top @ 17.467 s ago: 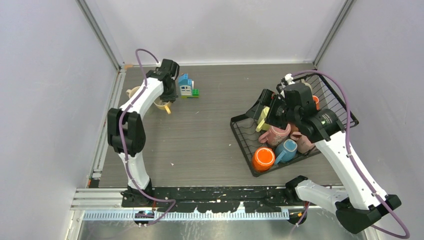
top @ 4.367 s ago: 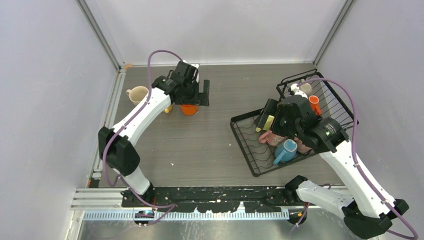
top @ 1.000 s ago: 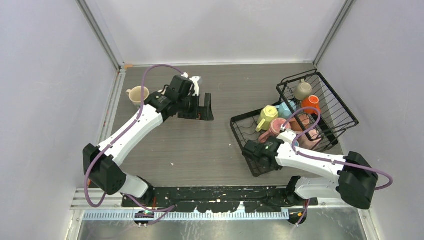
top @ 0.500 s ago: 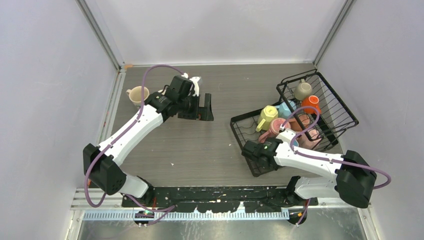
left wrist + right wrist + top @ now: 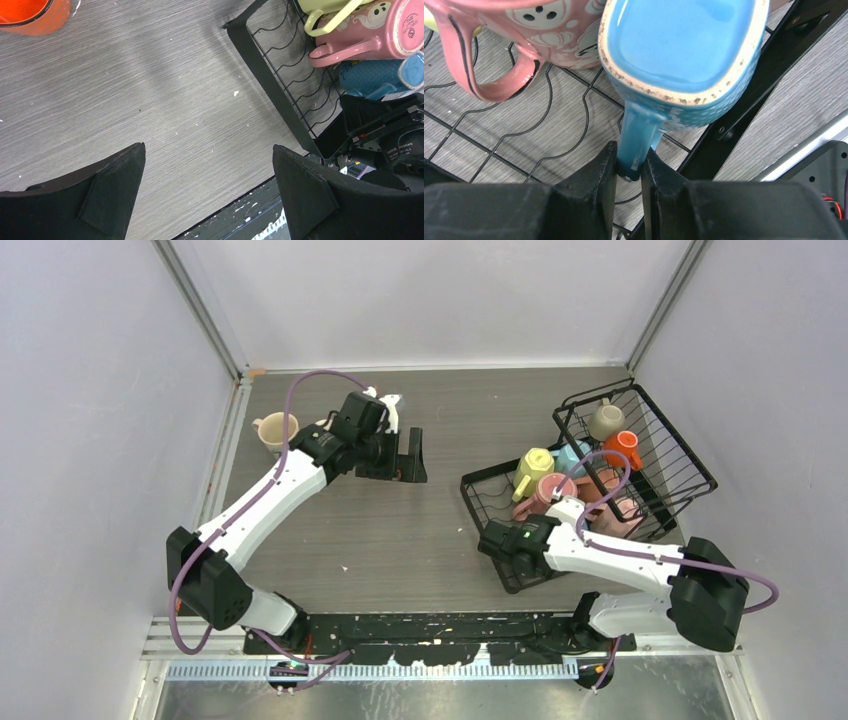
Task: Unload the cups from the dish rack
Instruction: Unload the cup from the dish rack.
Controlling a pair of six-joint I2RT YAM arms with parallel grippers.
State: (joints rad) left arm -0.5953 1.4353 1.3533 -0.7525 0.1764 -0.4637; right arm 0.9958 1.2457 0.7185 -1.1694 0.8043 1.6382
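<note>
Pale walls (image 5: 90, 440) close in on three sides of a grey wood-grain table (image 5: 420, 540). The rack (image 5: 267, 75) sits on its right part and holds cups, among them a pink cup (image 5: 549, 30) and a blue cup (image 5: 684, 40). An orange cup (image 5: 30, 15) and a cream cup (image 5: 275, 430) stand on the table, far left. My right gripper (image 5: 629, 160) pinches the blue cup's handle inside the rack. My left gripper (image 5: 207, 150) gapes wide, holding nothing, above the table.
</note>
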